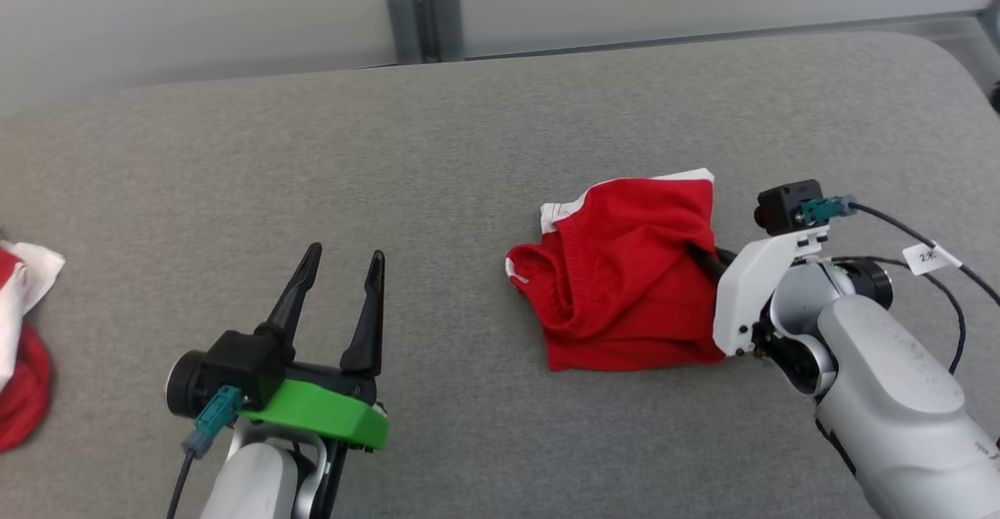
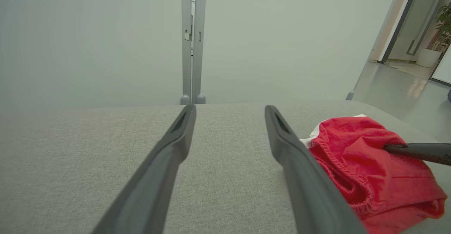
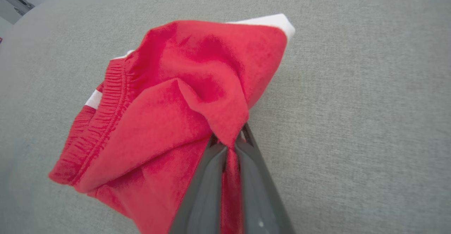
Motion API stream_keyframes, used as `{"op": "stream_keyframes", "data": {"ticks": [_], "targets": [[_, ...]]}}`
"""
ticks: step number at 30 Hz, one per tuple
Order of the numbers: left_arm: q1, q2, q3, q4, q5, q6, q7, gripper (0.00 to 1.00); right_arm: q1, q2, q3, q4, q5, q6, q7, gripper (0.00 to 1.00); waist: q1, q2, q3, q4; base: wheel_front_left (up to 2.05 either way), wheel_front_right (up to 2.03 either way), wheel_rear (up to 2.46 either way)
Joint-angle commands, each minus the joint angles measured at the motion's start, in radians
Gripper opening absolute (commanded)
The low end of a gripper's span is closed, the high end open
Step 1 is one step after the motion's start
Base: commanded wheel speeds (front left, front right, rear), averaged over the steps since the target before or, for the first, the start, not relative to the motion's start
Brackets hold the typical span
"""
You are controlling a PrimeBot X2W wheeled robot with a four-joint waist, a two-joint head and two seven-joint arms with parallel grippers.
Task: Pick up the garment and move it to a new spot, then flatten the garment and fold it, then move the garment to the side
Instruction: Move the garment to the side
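Item: garment [image 1: 625, 284], red with white trim and a gathered elastic edge, crumpled in a loose heap. Location: right of centre on the grey fabric surface [image 1: 469, 128]. Held by: right gripper [image 3: 229, 142], fingers pinched together on a fold at the heap's right edge. Left gripper [image 1: 344, 257]: fingers spread wide, holding nothing, left of the garment and apart from it. Also present: red-and-white cloth [image 1: 23, 347] at the far left edge.

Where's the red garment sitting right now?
In the head view the red garment lies bunched on the grey surface, right of centre, its right edge pinched by the right gripper; the open left gripper is apart to its left.
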Motion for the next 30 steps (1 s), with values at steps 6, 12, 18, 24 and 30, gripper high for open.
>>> {"op": "stream_keyframes", "data": {"ticks": [6, 12, 18, 24, 30], "targets": [[-0.069, 0.029, -0.066, -0.008, 0.01, -0.006, 0.015, 1.0, -0.095, -0.07, 0.088, -0.005, 0.047, 0.0, -0.042, 0.0, 0.0, -0.0001, 0.081, -0.222, 0.0, 0.0, 0.0], [-0.127, 0.06, -0.116, -0.026, 0.01, -0.007, 0.038, 1.0, -0.177, -0.103, 0.146, 0.035, 0.089, 0.0, -0.093, 0.0, 0.0, -0.0001, 0.154, -0.3, 0.0, 0.0, 0.0], [-0.168, 0.084, -0.147, -0.041, 0.007, -0.007, 0.058, 1.0, -0.247, -0.117, 0.185, 0.077, 0.129, 0.0, -0.155, 0.0, 0.0, -0.0001, 0.21, -0.348, 0.0, 0.0, 0.0], [-0.212, 0.111, -0.172, -0.07, 0.014, -0.008, 0.085, 1.0, -0.338, -0.164, 0.214, 0.132, 0.136, 0.0, -0.2, 0.0, 0.0, -0.0001, 0.289, -0.343, 0.0, 0.0, 0.0], [-0.248, 0.145, -0.168, -0.104, 0.015, -0.007, 0.108, 1.0, -0.429, -0.24, 0.219, 0.216, 0.137, -0.001, -0.226, 0.0, 0.0, -0.0001, 0.381, -0.308, 0.0, 0.0, 0.0]]}}
